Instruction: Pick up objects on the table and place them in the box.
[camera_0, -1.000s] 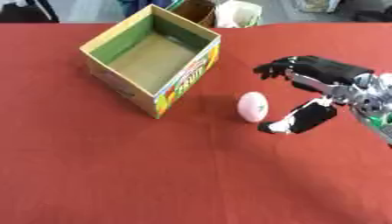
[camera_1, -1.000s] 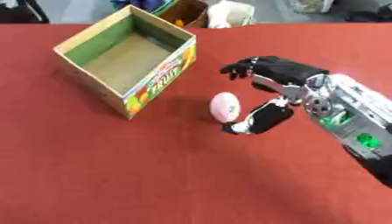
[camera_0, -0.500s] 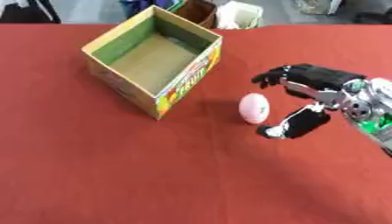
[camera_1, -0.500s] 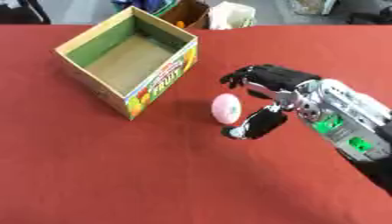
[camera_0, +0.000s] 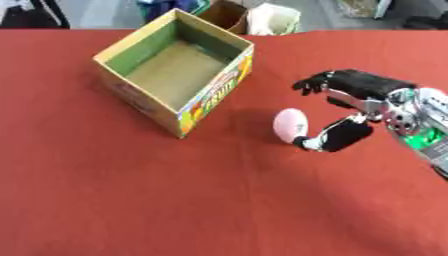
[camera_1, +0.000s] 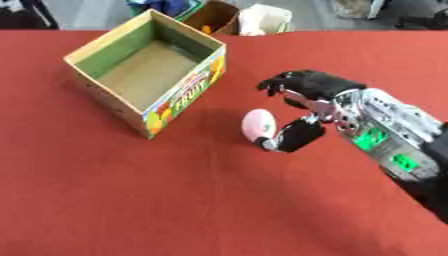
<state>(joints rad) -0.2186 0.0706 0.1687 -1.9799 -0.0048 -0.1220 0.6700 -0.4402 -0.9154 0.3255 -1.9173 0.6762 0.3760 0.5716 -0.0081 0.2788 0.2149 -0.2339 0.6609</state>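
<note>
Red cloth-covered surface, seen from above. Open cardboard box at far left of centre, turned corner-on; green inner walls, brown bottom, nothing visible inside; colourful fruit print with lettering on the near-right outer wall. Pale pink egg-shaped object lying on the surface, right of the box's near corner, apart from the box. Right hand entering from the right edge, black fingers on a silver wrist with green lights. Fingers arched above and to the far side of the pink object, spread and only partly curled; thumb low on the near-right side, tip just beside or touching the object, contact not resolvable. Hand apart, not closed round anything; object sitting in the gap between thumb and fingers, resting on the cloth. Shadow of the hand on the cloth under the fingers. Left hand in neither view. Beyond the far edge of the surface: a second brown carton, a pale bag-like item, something blue left of the carton; details not legible.
</note>
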